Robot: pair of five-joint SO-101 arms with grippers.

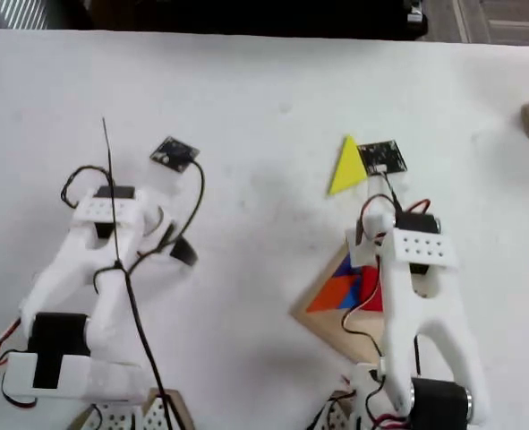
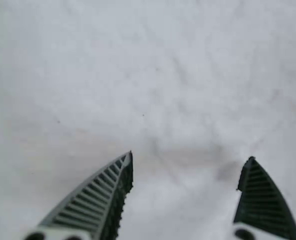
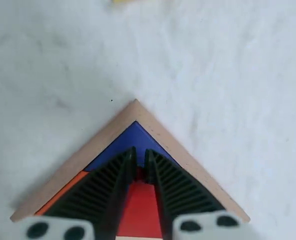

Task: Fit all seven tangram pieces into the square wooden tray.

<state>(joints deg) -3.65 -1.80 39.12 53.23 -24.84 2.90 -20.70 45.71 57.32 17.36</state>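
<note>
- Right gripper: jaws nearly together with a thin slit, nothing pinched. Tips sit low over the red piece inside the tray.
- Left gripper: jaws wide apart, empty, over bare desk, well apart from the tray.
- Tray lies right of middle, toward the desk edge where the arms stand, one corner pointing at the far edge. Blue piece fills that corner; orange piece is beside the red.
- Yellow triangle lies loose on the desk beyond that corner, apart from the tray, so the task looks unfinished.
- Likely step: seating the red piece. Press lightly and flat, with no sideways shove, or the neighbours may lift.
- Edges: the raised rim is just ahead of the tips, so lift clear before heading for the yellow.
- Room: bare desk between tray and yellow. A small black board and cables show just beside the triangle; approaching from the open side looks safer.
</note>
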